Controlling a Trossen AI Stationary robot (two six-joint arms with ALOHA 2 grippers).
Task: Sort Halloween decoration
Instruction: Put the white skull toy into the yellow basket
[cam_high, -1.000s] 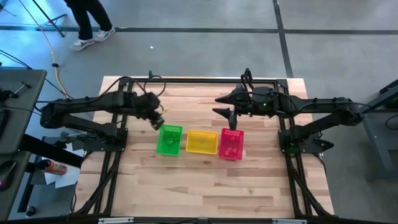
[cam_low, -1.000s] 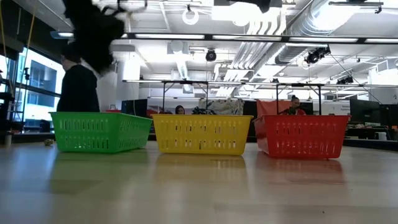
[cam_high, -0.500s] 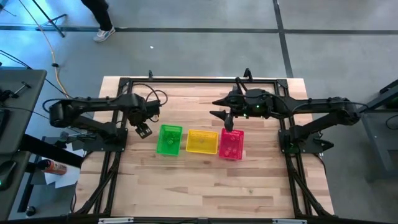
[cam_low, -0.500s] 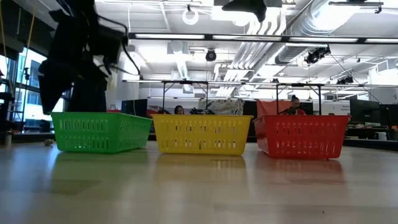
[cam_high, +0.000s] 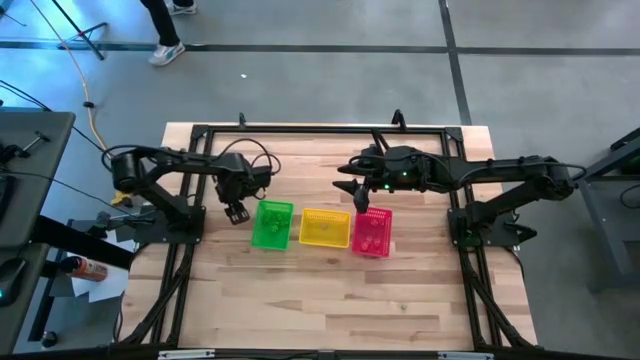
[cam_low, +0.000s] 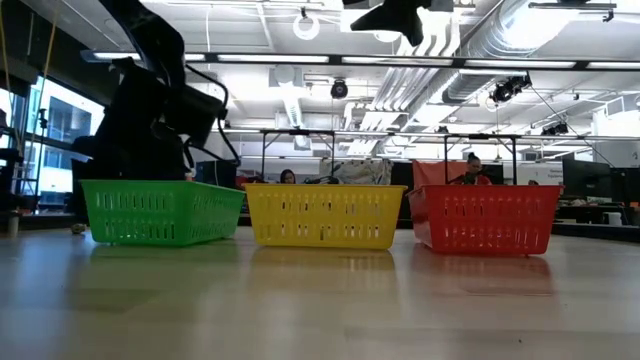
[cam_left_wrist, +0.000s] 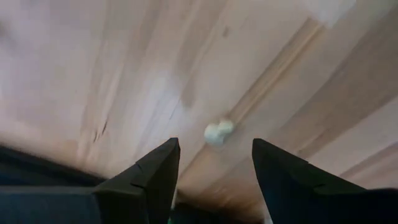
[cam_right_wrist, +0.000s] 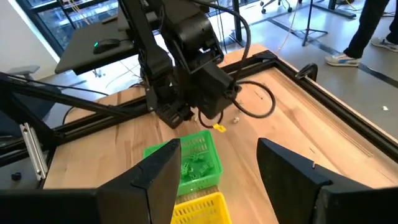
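My left gripper is open and points down at the table just left of the green basket. A tiny pale trinket lies on the wood between its fingertips, untouched. My right gripper is open and hovers high over the far edge of the pink basket. Green trinkets lie inside the green basket. In the right wrist view, a pale trinket rests on the table beyond that basket, by the left arm's gripper.
The green, yellow and pink baskets stand in a row at mid-table. In the low view they read as green, yellow and red. A black frame borders the table's far and side edges. Bare wood lies near the front edge.
My left gripper has moved from above the green basket's far left corner toward the table's left and near edge. It has come down close to the table beside the basket. My right gripper has shifted slightly toward the table's left.
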